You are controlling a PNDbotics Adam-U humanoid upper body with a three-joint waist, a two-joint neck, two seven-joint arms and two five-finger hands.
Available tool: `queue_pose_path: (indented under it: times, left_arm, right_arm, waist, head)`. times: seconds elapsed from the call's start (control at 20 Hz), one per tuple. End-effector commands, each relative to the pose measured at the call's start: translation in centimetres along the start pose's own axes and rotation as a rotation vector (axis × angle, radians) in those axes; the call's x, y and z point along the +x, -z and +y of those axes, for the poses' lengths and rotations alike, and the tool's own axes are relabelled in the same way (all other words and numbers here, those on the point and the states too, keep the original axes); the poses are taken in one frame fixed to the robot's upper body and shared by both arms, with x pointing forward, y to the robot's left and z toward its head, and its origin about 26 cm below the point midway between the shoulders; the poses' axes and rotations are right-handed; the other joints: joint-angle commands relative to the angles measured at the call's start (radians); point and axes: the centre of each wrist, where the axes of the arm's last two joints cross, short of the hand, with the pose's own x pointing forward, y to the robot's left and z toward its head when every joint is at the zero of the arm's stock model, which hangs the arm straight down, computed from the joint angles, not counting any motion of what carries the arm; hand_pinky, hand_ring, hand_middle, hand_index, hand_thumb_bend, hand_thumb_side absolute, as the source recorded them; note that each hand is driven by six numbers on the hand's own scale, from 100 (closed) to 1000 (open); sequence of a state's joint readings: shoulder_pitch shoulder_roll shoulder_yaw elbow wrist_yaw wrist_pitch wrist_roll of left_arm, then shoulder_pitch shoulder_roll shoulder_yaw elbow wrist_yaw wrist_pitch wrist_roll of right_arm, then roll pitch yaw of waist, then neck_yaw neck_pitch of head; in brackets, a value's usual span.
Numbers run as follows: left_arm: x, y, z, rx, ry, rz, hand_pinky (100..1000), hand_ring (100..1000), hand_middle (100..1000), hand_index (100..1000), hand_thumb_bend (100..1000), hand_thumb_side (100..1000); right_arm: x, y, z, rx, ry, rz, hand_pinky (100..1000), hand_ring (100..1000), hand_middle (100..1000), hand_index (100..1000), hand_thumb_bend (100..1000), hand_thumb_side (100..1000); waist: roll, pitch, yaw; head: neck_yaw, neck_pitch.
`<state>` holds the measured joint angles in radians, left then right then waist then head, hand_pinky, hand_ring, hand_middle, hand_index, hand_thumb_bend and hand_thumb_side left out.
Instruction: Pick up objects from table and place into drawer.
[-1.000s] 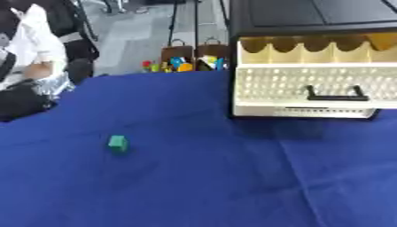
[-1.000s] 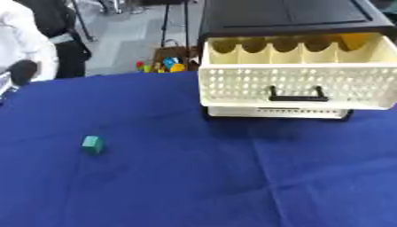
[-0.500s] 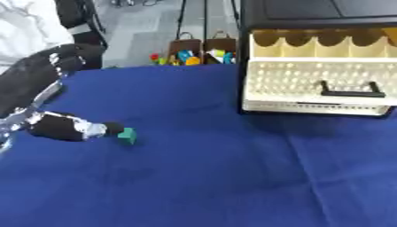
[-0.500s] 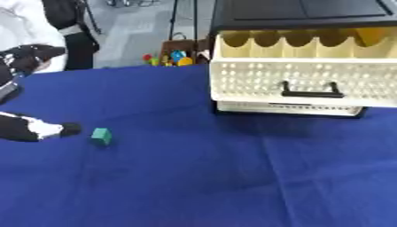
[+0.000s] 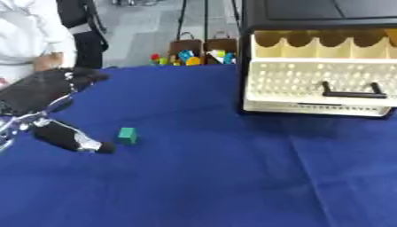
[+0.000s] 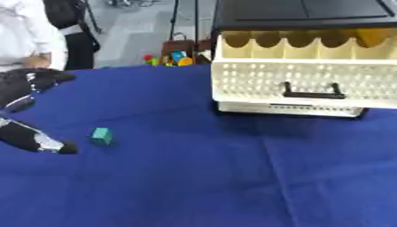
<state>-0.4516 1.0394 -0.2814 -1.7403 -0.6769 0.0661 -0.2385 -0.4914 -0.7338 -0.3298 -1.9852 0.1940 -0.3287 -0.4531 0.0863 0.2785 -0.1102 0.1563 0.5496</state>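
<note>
A small green block (image 5: 127, 135) lies on the blue tablecloth (image 5: 209, 177) at the left. My left hand (image 5: 39, 91) comes in from the left edge and is open. Its fingers (image 5: 81, 76) are spread above and behind the block, and its thumb (image 5: 74, 138) lies low with the tip just left of the block, not touching it. At the back right a white perforated drawer (image 5: 310, 80) with a black handle (image 5: 353, 94) stands pulled out of a black cabinet (image 5: 318, 11). What lies inside the drawer is hidden. My right hand shows in no view.
Beyond the table's far edge, coloured toys (image 5: 186, 56) and brown bags (image 5: 203, 45) sit on the floor. A person in white (image 5: 23, 40) stands at the far left. Wide blue cloth stretches between the block and the drawer.
My left hand has come in from the left and its thumb has drawn close to the green block. The block stays in place on the cloth. The camera has shifted a little.
</note>
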Motion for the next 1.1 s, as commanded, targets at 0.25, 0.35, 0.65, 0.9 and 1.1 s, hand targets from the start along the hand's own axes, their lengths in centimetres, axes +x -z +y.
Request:
queue_pose_path:
  times: [0.25, 0.35, 0.65, 0.9, 1.1]
  left_arm:
    - [-1.2, 0.6, 1.6, -0.096, -0.026, 0.007, 828, 828, 776, 980, 599, 584]
    - [-1.3, 0.9, 1.8, -0.116, -0.051, 0.017, 762, 760, 733, 947, 595, 575]
    - [-1.4, 1.8, 2.9, -0.182, -0.142, 0.016, 545, 530, 593, 948, 396, 420]
    - [-1.4, 2.3, 3.9, -0.233, -0.17, 0.018, 449, 458, 548, 935, 380, 404]
    - [-1.2, 2.8, 4.5, -0.277, -0.176, 0.003, 453, 464, 563, 920, 382, 410]
  right_arm:
    - [0.6, 0.2, 0.7, -0.055, -0.046, -0.032, 397, 523, 488, 796, 185, 793]
    - [0.6, -0.1, 0.9, -0.07, -0.058, -0.031, 389, 516, 482, 788, 174, 784]
    - [0.8, -1.0, 1.8, -0.115, -0.092, -0.025, 380, 509, 473, 777, 166, 778]
    - [0.9, -1.8, 2.5, -0.158, -0.119, -0.022, 376, 506, 469, 771, 164, 774]
    - [1.0, -2.4, 3.1, -0.194, -0.133, -0.021, 372, 502, 465, 768, 160, 771]
  waist:
    - [-0.001, -0.018, -0.001]
    - [0.0, -0.017, -0.003]
    - [0.003, -0.016, -0.005]
    - [0.008, -0.015, -0.007]
    - [0.01, -0.013, -0.009]
  head:
    - [0.006, -0.027]
    - [0.009, -0.043]
    - [0.005, -0.041]
    - [0.0, -0.034]
    - [-0.006, -0.032]
